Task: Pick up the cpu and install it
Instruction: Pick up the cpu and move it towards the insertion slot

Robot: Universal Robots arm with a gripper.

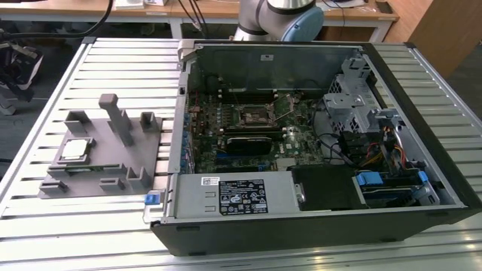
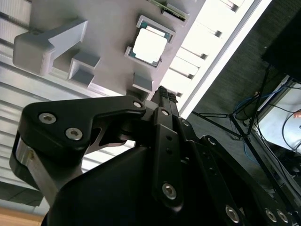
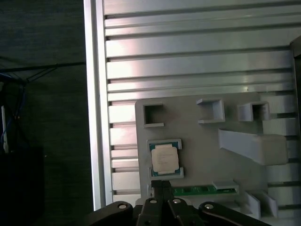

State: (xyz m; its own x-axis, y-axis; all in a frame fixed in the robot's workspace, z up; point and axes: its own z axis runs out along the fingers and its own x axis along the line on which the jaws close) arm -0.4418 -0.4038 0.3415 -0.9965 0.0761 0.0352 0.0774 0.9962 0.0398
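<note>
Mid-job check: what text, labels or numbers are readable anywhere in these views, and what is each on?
No text is readable in these views.
On the power supply, the white sticker: too small to read.
The black label beside it: too small to read.
The small sticker on the computer case wall: too small to read.
The cpu top, in both wrist views: too blurred to read.

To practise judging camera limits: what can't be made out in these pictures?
- Exterior view: the top edge cuts off the arm; the motherboard socket is too small to tell whether it's empty.
- First wrist view: the gripper hides the fixture edge beside the cpu.
- Second wrist view: the top edge cuts off the memory stick.
</note>
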